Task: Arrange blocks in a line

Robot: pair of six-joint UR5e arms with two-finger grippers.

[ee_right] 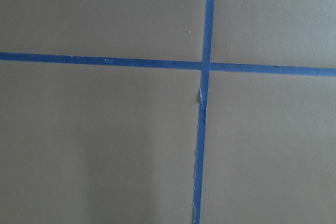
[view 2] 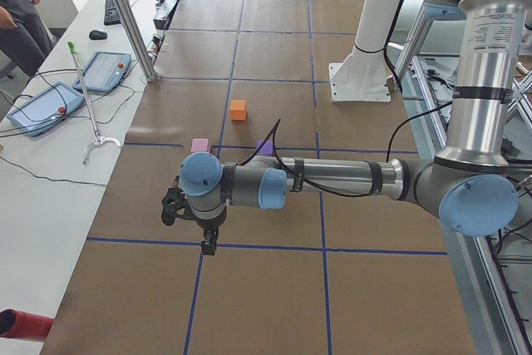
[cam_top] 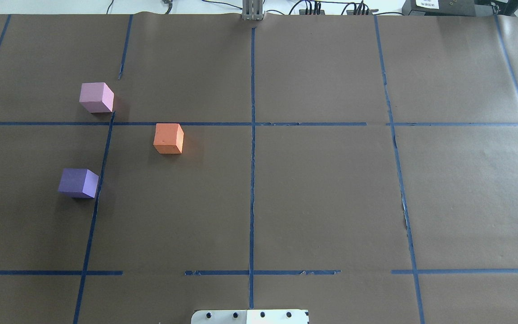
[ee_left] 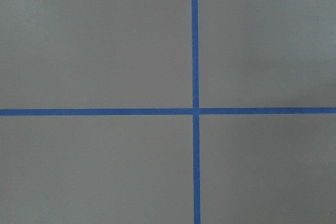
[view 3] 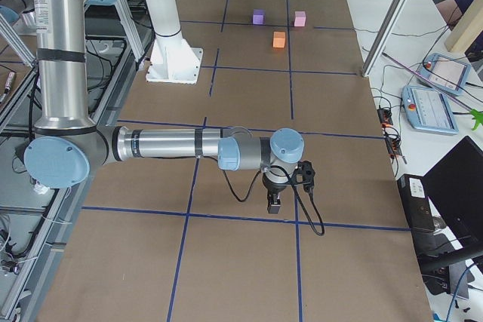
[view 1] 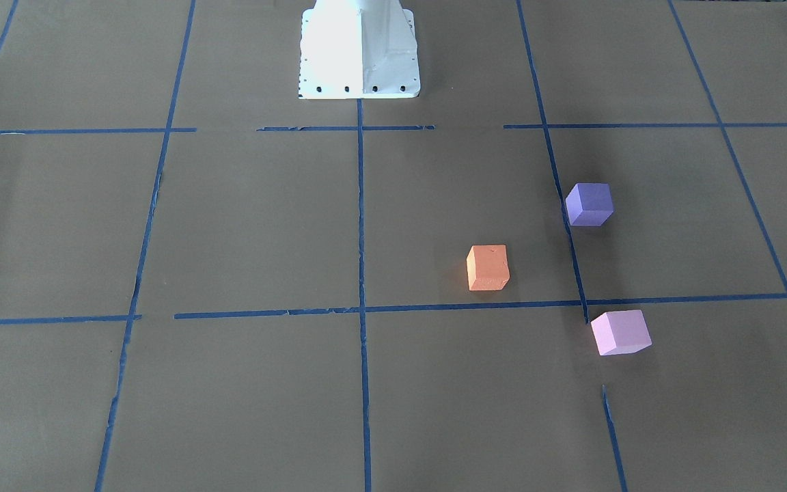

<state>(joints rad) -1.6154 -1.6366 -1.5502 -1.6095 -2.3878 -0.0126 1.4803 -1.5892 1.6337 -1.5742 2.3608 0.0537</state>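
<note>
Jaws first: neither pair can be judged. The left gripper (view 2: 209, 247) and right gripper (view 3: 273, 206) show only in the side views, so I cannot tell whether they stand apart or together. Neither holds anything. Each hangs over a tape crossing (ee_left: 196, 111) at its own end of the table, and both wrist cameras see only brown paper (cam_top: 322, 198) and tape.

All 3 cubes sit on the robot's left half, none touching another. The pink block (cam_top: 96, 97) is farthest from the base and the purple block (cam_top: 78, 182) nearest. Both lie just beside the same blue tape line (cam_top: 99, 193) that runs away from the robot. The orange block (cam_top: 168, 138) sits between them in depth, but well off toward the centre.

So nothing is lined up yet, and this looks like the left arm's job. The neat play, I'd say, is to leave pink and purple alone and bring orange across into the gap between them. Come down square over orange, with the fingers on 2 opposite flat faces rather than across corners. It looks like soft foam, so a light squeeze should do. Set it down flat, clear of both neighbours.
</note>
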